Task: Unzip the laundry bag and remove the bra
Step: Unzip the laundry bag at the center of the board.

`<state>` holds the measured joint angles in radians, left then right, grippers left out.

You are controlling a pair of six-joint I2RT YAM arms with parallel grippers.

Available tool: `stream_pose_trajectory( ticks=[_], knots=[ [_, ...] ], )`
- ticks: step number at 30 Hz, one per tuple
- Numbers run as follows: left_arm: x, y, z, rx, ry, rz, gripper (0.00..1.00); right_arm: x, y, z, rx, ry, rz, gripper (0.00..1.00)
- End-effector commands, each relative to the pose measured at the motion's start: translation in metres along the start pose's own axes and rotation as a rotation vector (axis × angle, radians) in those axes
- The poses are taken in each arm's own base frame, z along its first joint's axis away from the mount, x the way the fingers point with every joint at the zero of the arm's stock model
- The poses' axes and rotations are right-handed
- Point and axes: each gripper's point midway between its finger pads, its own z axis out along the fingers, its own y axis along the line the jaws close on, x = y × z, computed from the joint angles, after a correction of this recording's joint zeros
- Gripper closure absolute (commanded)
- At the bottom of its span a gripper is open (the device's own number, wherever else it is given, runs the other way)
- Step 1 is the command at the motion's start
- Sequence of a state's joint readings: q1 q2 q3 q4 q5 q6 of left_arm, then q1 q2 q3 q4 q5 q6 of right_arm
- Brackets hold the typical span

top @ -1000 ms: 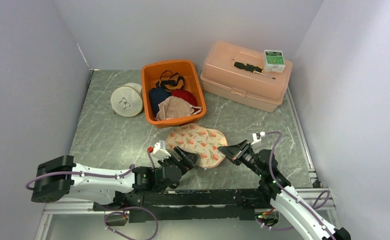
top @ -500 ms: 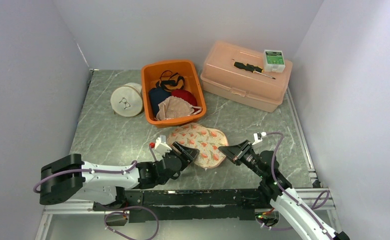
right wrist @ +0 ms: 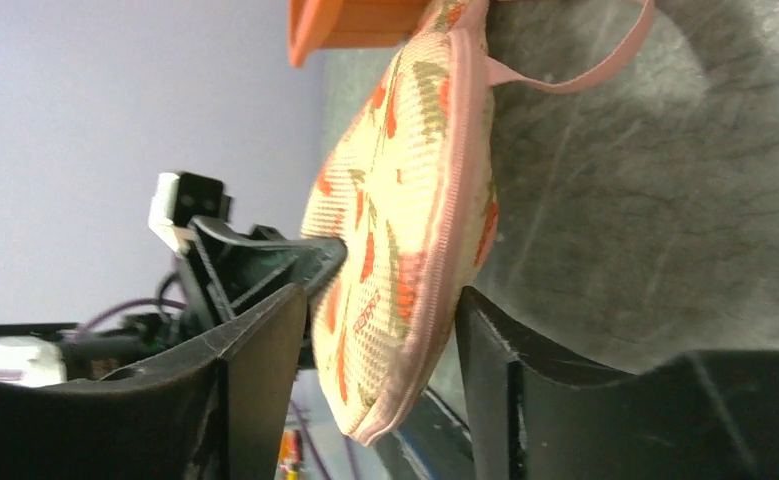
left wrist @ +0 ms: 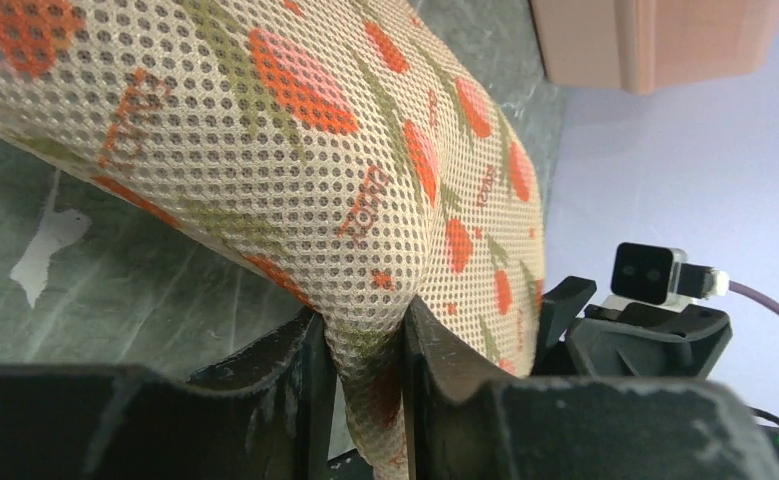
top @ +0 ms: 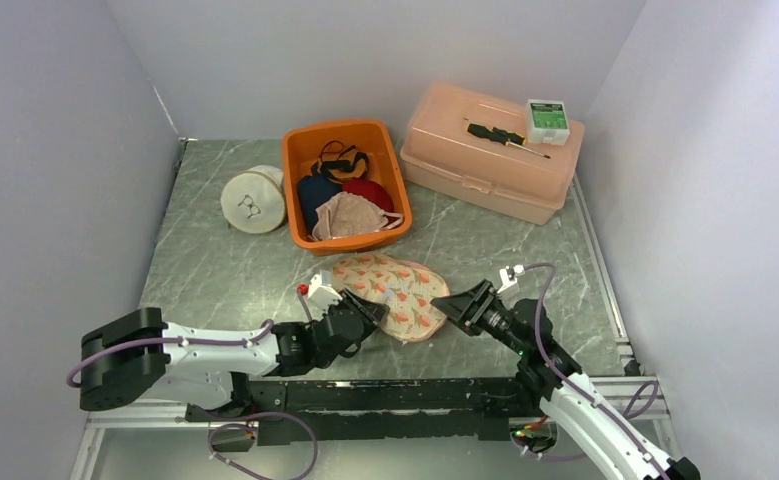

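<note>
The laundry bag (top: 397,293) is a cream mesh pouch with orange strawberries and a pink zipper edge, held up off the marble table. My left gripper (top: 373,310) is shut on its near-left edge; the mesh (left wrist: 295,150) bunches into a fold pinched between the jaws of the left gripper (left wrist: 365,372). My right gripper (top: 442,301) is open at the bag's right end. In the right wrist view the zipper seam (right wrist: 452,200) hangs between the spread fingers of the right gripper (right wrist: 380,305) without being pinched. The zipper looks closed along that seam. The bra is hidden.
An orange bin (top: 300,150) with several garments stands behind the bag. A white round pouch (top: 253,200) sits to the bin's left. At the back right is a peach case (top: 490,170) with a screwdriver (top: 505,136) and a green-white box (top: 546,118) on top. Walls close both sides.
My left gripper reached forward and closed on the bag's near-left edge. My right gripper went from shut to open and stayed at the bag's right end. The bag shifted slightly left.
</note>
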<state>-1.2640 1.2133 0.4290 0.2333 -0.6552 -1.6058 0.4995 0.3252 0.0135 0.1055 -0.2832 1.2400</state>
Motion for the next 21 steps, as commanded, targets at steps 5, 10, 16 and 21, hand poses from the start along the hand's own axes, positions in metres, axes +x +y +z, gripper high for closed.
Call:
stream_pose_trajectory(
  ticks=[5, 10, 16, 21],
  knots=[
    [-0.009, -0.01, -0.003, -0.054, -0.028, 0.058, 0.74, -0.005, -0.027, -0.009, 0.162, 0.002, -0.215, 0.06],
    [-0.016, 0.0, -0.007, -0.162, -0.055, 0.055, 0.81, -0.027, -0.037, -0.018, 0.332, -0.036, -0.347, 0.0],
    [-0.024, 0.003, -0.006, -0.248, -0.098, 0.001, 0.94, -0.032, -0.03, -0.008, 0.312, -0.038, -0.359, 0.0],
    [-0.028, -0.001, 0.007, -0.272, -0.084, -0.031, 0.97, -0.01, 0.013, -0.002, 0.111, 0.116, -0.531, 0.05]
  ],
)
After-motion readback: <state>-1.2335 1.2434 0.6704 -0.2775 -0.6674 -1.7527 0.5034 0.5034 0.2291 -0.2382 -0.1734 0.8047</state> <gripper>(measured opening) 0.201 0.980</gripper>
